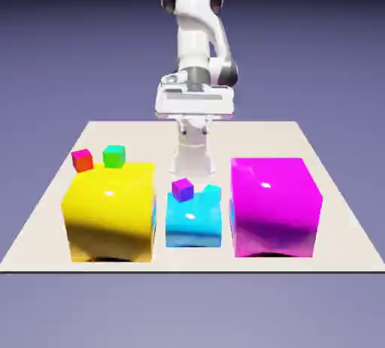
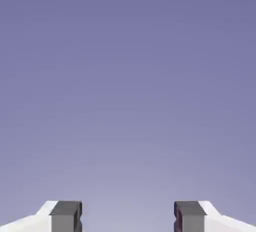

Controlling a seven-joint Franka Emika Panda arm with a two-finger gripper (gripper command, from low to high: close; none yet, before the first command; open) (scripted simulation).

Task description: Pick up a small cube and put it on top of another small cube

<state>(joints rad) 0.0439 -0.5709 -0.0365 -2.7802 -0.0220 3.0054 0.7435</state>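
And we're at the pre-pick stage, I'd say: nearest the cam sit the big yellow block (image 1: 111, 211), the cyan block (image 1: 193, 221) & the big magenta block (image 1: 275, 207), w/ the small purple cube (image 1: 183, 189) and small cyan cube (image 1: 213, 191) by the middle one's far edge, on it or behind, can't tell. Farther back, ext. view's left, it's the small red cube (image 1: 83, 161) beside the small green cube (image 1: 114, 156)! Farthest, the gripper (image 2: 128, 217) hangs w/ jaws apart, nothing btwn, aimed at backdrop; next it needs to tip down, line up over one small cube & descend, pads clear of neighbours.
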